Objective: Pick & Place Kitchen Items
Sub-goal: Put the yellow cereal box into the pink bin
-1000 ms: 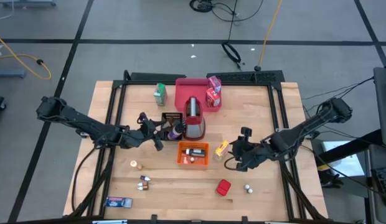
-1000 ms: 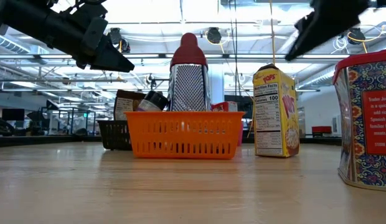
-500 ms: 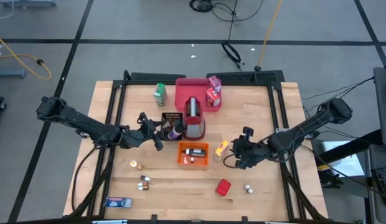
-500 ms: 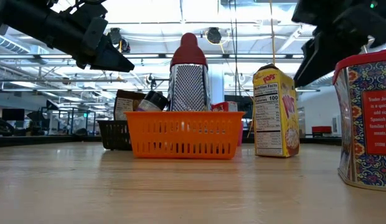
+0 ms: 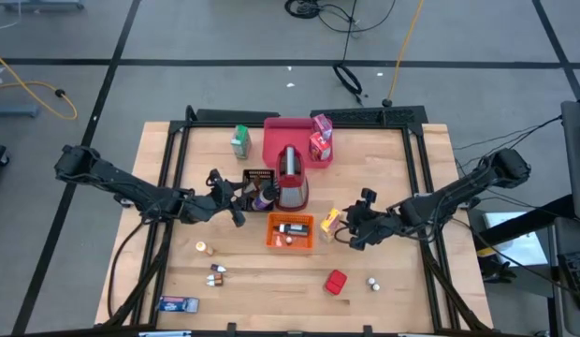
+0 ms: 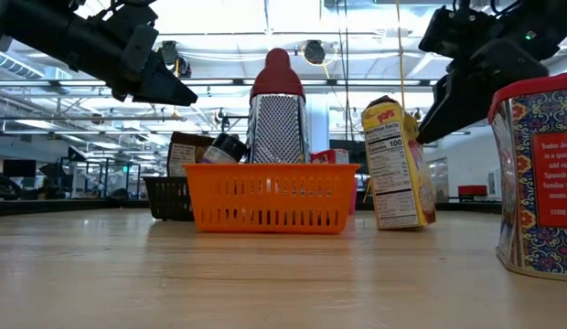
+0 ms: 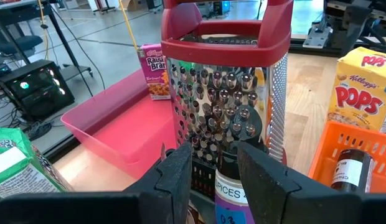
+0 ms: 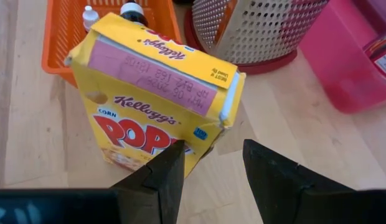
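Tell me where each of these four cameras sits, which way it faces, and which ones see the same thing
High: overhead, straight down on the table; both arms show.
Low: tabletop height, level past the orange basket; both arms enter from above.
Left wrist: looks past the left gripper at the grater.
Right wrist: looks past the right gripper at the yellow Corn Pops box.
All four views share the box and grater.

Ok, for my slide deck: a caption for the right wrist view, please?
Right gripper, fingers apart, nudging a tilted yellow Corn Pops cereal carton beside the orange plastic basket.
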{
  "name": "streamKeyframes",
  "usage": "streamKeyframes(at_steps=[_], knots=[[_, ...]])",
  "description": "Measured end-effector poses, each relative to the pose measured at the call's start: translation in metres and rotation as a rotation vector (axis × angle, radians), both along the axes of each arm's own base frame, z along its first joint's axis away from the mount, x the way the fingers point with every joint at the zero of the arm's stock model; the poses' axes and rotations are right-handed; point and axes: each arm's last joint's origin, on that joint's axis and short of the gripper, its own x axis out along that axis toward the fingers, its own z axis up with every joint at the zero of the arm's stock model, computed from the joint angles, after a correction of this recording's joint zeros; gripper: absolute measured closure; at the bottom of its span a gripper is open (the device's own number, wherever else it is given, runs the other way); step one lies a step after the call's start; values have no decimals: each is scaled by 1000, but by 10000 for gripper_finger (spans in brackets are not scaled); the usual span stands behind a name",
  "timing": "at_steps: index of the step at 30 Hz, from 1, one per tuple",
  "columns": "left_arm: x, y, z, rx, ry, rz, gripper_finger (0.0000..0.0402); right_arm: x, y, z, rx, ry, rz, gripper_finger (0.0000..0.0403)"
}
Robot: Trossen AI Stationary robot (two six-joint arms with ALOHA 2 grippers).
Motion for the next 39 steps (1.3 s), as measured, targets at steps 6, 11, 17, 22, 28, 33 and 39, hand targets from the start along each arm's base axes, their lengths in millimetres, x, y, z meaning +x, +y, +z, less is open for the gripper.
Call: streamKeyframes(at_steps=[6,11,17,22,28,33,39], knots=[[0,0,0,3,2,-1,270,1,1,0,23,-1,17,271],[0,0,0,4,3,-1,270,2,2,1,13,-9,35,342],[0,0,0,6,6,-2,270,2,3,1,24,-5,67,396],[0,0,-1,9,13,-2,270,3,3,2,24,-13,65,401],[0,0,0,3,4,-1,270,2,2,11,38,-60,63,402],[2,-1,5,-10,-50,-2,270,1,1,33,47,-149,43,402],[5,-2,13,-22,-129,-50,270,10,3,73,71,-369,51,403]])
